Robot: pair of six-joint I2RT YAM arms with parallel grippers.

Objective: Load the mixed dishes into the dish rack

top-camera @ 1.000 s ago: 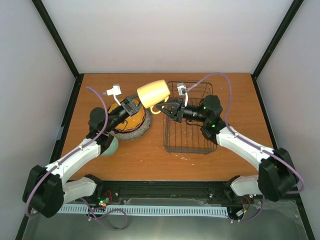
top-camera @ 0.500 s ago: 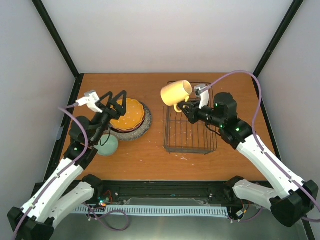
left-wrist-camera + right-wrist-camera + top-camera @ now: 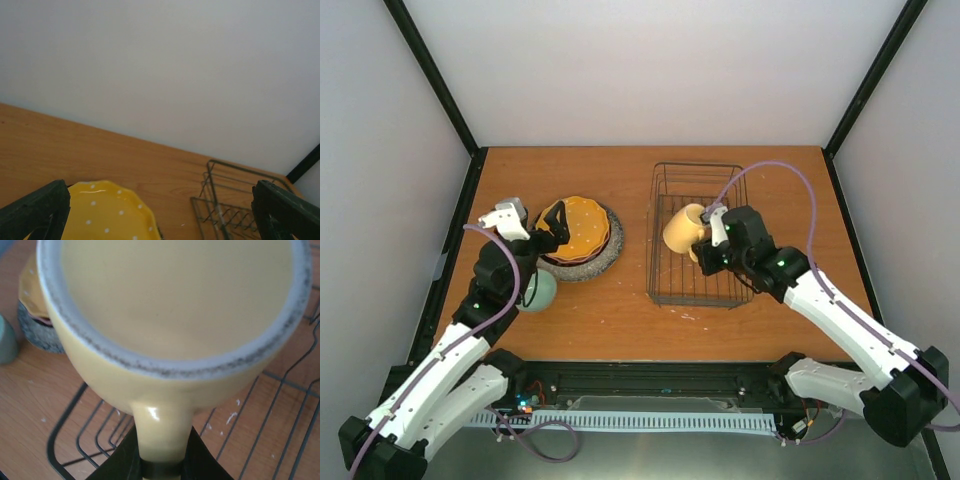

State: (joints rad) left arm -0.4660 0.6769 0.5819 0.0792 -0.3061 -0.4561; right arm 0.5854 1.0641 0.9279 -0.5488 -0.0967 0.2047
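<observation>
The yellow mug (image 3: 682, 228) hangs above the dish rack (image 3: 700, 166), a black wire basket at the right. My right gripper (image 3: 704, 252) is shut on the mug's handle (image 3: 162, 432), and the mug's underside (image 3: 175, 300) fills the right wrist view. My left gripper (image 3: 550, 224) stands wide open at the left edge of the orange white-dotted plate (image 3: 584, 226); nothing is between its fingers (image 3: 35, 212). That plate (image 3: 107, 215) tops a stack on the large grey speckled plate (image 3: 603, 260). The pale green bowl (image 3: 537, 291) sits partly under the left arm.
Black frame posts and white walls close in the wooden table (image 3: 620, 320) on three sides. The rack's wire floor (image 3: 285, 410) shows under the mug, with white crumbs on the wood beneath it. The plate stack lies a short gap left of the rack.
My right arm has carried the mug from between the two grippers down over the rack. My left gripper let go, opened wide, drew back left, and now stands by the orange plate.
</observation>
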